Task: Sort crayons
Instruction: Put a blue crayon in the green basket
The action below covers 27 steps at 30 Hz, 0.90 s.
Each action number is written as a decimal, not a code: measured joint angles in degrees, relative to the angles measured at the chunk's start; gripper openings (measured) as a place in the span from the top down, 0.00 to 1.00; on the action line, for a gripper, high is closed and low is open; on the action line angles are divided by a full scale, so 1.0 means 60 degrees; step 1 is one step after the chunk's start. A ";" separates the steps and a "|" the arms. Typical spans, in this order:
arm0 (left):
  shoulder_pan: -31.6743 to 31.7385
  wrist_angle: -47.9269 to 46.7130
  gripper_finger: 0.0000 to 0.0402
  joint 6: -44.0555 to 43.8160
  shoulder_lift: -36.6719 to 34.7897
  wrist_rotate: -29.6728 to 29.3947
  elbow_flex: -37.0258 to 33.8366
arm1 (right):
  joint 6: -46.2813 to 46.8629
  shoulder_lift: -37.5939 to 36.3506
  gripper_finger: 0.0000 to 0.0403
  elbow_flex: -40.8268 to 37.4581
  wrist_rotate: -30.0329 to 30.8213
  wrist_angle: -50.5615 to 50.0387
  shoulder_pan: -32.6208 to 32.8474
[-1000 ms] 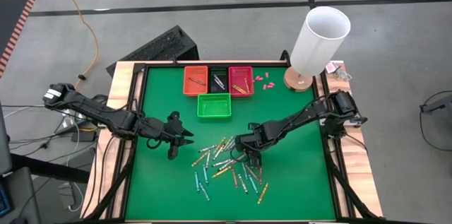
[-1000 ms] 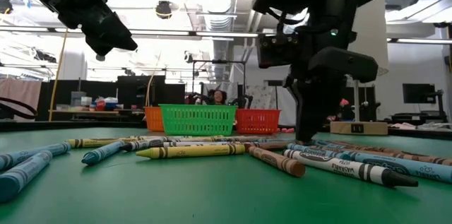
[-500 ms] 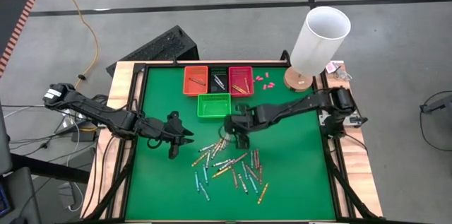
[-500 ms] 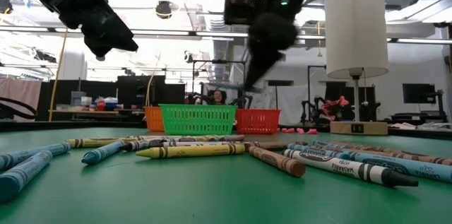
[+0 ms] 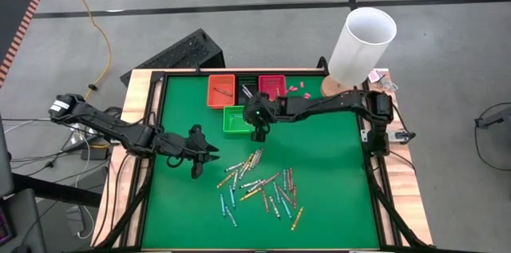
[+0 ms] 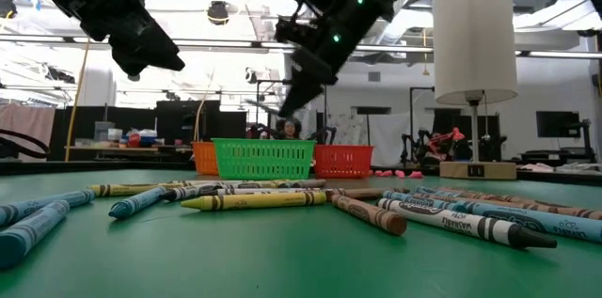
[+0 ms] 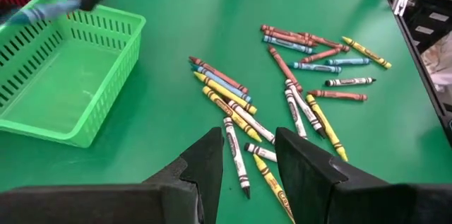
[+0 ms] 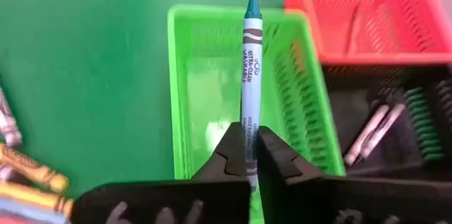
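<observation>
The right end effector [image 8: 248,155] has swung from the pile to the green basket [image 8: 191,97], both wrist views revealing the clamped teal crayon [image 8: 251,75].

A: Hidden or cut off?
B: Teal crayon [image 8: 250,75]: lower end hidden between right gripper [image 8: 248,155] fingers. Black basket [image 8: 395,121]: cut by frame's right edge.
A: Too small or blurred?
B: Crayon labels, high view. Person [image 6: 289,130] behind green basket [image 6: 263,159], low view: indistinct.
</observation>
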 joint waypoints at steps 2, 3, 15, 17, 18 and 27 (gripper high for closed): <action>0.0000 -0.0062 0.70 -0.0004 0.0000 0.0000 0.0000 | 0.0001 0.0161 0.92 0.0007 -0.0139 0.0127 -0.0096; 0.0000 -0.0101 0.70 -0.0007 0.0000 0.0000 0.0000 | 0.0005 0.0191 0.90 0.0004 -0.0143 -0.0087 -0.0133; 0.0000 -0.0450 0.70 -0.0022 0.0000 -0.0149 0.0000 | 0.0193 -0.0424 0.74 0.0004 -0.0750 -0.0929 0.0193; 0.0000 -0.0494 0.70 -0.0022 0.0000 -0.0152 0.0000 | 0.0389 -0.0885 0.74 0.0007 -0.1037 -0.1603 0.0515; 0.0000 -0.0501 0.70 -0.0022 0.0000 -0.0177 0.0000 | 0.0581 -0.1140 0.75 0.0007 -0.1070 -0.2085 0.0727; 0.0000 -0.0326 0.70 0.0001 0.0000 -0.0578 0.0000 | 0.1481 -0.1690 0.75 0.0007 -0.0864 -0.3375 0.2648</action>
